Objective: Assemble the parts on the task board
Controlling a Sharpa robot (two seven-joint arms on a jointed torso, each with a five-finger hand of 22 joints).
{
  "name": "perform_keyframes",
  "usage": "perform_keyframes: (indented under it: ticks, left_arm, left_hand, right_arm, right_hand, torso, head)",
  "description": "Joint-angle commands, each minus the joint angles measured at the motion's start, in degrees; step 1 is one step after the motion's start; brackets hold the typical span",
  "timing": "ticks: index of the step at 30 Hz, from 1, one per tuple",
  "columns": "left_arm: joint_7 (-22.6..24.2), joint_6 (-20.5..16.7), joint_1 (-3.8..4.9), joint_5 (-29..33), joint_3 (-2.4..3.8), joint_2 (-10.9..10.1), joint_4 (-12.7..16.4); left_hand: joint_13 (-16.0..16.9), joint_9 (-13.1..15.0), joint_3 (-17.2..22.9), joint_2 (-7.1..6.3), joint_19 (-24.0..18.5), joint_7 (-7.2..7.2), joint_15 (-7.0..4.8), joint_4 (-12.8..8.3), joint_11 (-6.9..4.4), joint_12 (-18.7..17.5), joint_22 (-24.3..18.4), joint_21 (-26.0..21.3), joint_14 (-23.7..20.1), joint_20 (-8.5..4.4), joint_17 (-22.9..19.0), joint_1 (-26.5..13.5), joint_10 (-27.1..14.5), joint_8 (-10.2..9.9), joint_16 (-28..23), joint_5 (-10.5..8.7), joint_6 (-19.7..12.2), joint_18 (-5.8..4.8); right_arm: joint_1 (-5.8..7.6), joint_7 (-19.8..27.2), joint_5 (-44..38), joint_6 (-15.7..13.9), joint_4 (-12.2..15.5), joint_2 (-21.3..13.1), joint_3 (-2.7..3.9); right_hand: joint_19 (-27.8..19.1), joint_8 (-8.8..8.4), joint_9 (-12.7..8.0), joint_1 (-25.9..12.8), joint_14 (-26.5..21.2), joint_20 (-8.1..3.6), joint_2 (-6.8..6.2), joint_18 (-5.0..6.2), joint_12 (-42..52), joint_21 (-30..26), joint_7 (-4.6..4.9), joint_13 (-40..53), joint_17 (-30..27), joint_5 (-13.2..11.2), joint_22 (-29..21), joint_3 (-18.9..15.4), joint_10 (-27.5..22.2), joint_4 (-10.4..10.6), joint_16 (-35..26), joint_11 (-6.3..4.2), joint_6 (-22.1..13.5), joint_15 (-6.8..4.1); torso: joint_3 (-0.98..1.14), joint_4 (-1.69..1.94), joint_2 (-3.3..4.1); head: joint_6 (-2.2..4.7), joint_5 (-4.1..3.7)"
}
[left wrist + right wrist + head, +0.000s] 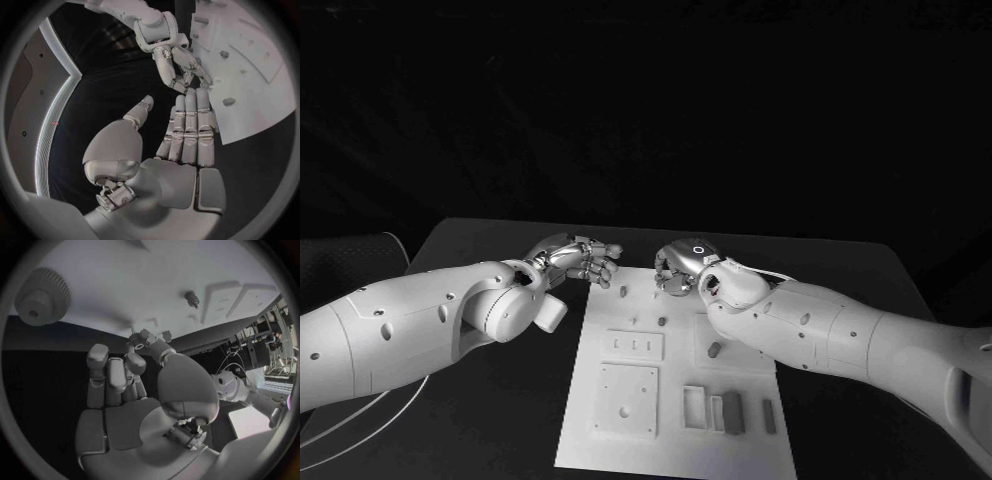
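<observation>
Both hands are at the far edge of the task board (pixel 678 400) on the worktop (pixel 877 270): left hand (pixel 574 262) with fingers apart, holding nothing; right hand (pixel 682 268) curled, contents unclear. Assembly looks barely begun, with loose parts (pixel 733 410) lying near the board's front right corner and a gear (pixel 42 296) resting on the board.

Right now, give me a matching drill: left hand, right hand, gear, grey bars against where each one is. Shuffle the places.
Things:
1. left hand
2. right hand
3. gear
4. grey bars

Places:
A. lying on the task board, near right part
B. down at the board's far end
C. on the board, close to one edge
D. at the board's far left corner, mostly over the table

Pairs: 1-D, 2-B, 3-C, 4-A
</observation>
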Motion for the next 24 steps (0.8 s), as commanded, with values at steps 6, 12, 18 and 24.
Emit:
perform_keyframes:
  ticks: [6, 12, 18, 24]
  left_arm:
    - [0.5, 0.1, 0.14, -0.1, 0.06, 0.1, 0.1]
    - [0.5, 0.0, 0.17, -0.1, 0.06, 0.1, 0.1]
    - [0.5, 0.0, 0.19, -0.1, 0.06, 0.1, 0.2]
    - [0.5, 0.0, 0.22, -0.1, 0.06, 0.0, 0.2]
  left_hand:
    - [0.1, 0.1, 0.1, -0.16, -0.1, 0.12, 0.09, -0.3, 0.00, -0.3, 0.1, -0.2, 0.5, -0.41, 0.1, 0.2, -0.3, -0.4, -0.3, 0.11, 0.3, 0.61]
    - [0.2, 0.1, 0.1, -0.18, -0.1, 0.12, 0.09, -0.3, 0.01, -0.3, 0.1, -0.2, 0.5, -0.41, 0.2, 0.2, -0.3, -0.4, -0.3, 0.11, 0.3, 0.61]
    - [0.2, 0.1, 0.1, -0.20, -0.1, 0.13, 0.10, -0.3, 0.01, -0.3, 0.1, -0.2, 0.5, -0.41, 0.2, 0.2, -0.3, -0.4, -0.4, 0.10, 0.3, 0.61]
    - [0.2, 0.2, 0.1, -0.20, -0.1, 0.13, 0.10, -0.3, 0.01, -0.4, 0.1, -0.2, 0.5, -0.41, 0.2, 0.2, -0.3, -0.4, -0.4, 0.11, 0.3, 0.61]
  right_arm:
    - [-0.02, 0.6, 0.4, 1.6, -0.4, 0.3, -0.11]
    - [-0.02, 0.4, 0.8, 1.8, -0.6, 0.3, -0.15]
    - [-0.02, 0.2, 0.8, 2.0, -0.5, 0.2, -0.16]
    - [-0.03, 0.2, 1.0, 1.9, -0.4, 0.1, -0.17]
  right_hand:
    - [-0.3, -1.51, -0.6, -0.2, -0.4, 0.07, -0.89, 4.44, -0.5, -0.2, 0.47, 0.0, -0.8, -0.6, 0.9, -0.1, -0.3, 0.0, -0.3, 1.13, -2.0, 0.78]
    - [-0.5, -2.55, -1.1, -0.3, -0.8, 0.16, -1.21, 4.44, -0.7, -0.4, 1.02, 0.0, -1.4, -0.7, 0.8, 0.0, -0.3, 0.0, -0.5, 1.65, -3.3, 1.29]
    - [-0.5, -2.81, -1.2, -0.3, -1.1, 0.21, -1.27, 4.44, -0.8, -0.5, 1.20, 0.0, -1.8, -0.7, 0.8, 0.0, -0.4, 0.0, -0.7, 1.83, -3.6, 1.47]
    - [-0.6, -2.82, -1.3, -0.3, -1.0, 0.22, -1.20, 4.44, -0.8, -0.5, 1.22, 0.0, -1.7, -0.7, 0.8, 0.0, -0.4, 0.0, -0.6, 1.86, -3.5, 1.51]
  torso:
    - [-0.05, 0.03, -0.01]
    - [-0.03, 0.05, -0.01]
    - [-0.03, -0.01, -0.01]
    - [0.00, -0.03, -0.02]
  head:
    - [-0.10, -0.03]
    - [-0.12, -0.09]
    - [-0.22, -0.07]
    - [-0.22, -0.12]
